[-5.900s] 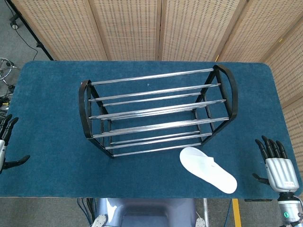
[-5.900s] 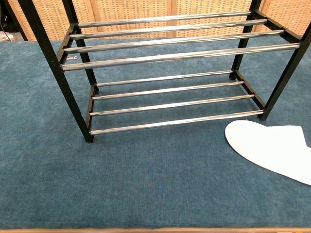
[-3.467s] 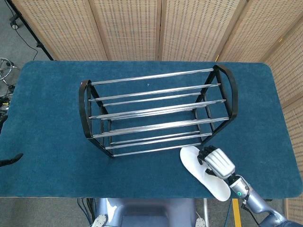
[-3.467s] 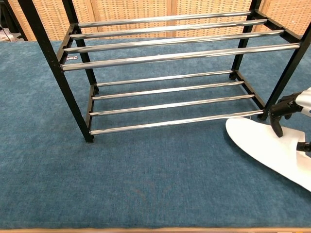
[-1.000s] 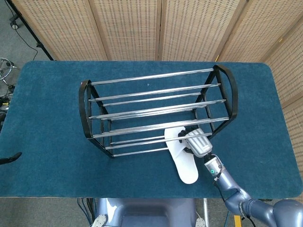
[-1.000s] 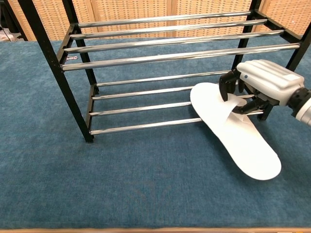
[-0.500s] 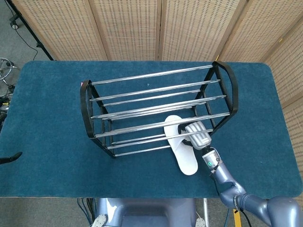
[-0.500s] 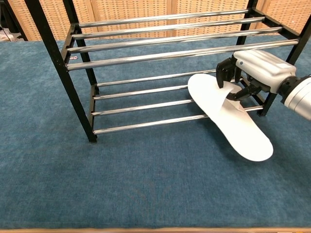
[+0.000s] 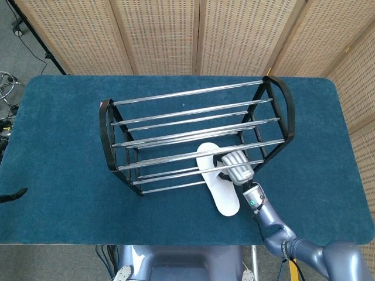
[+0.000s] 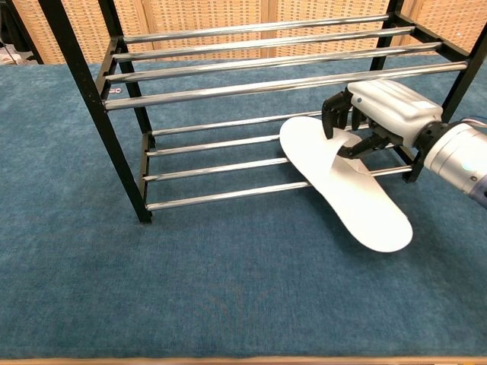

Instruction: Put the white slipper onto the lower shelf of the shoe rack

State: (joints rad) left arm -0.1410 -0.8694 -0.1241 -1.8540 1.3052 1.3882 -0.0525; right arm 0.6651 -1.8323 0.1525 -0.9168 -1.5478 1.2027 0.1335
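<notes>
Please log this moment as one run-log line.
right hand: holds flat white slipper | slipper: toe over lower rails of black-and-chrome shoe rack, heel off rack | left hand: barely in view at left edge

The right hand [image 10: 373,114] is built with a glossy white shell over the back and black fingers [image 10: 330,119]. Behind that shell a silver cylindrical wrist [image 10: 455,161] is joined, edged with a black ring. In the head view a small green-lit round mark [image 9: 253,202] is seen on a grey-blue forearm [image 9: 275,225] behind the shell.
</notes>
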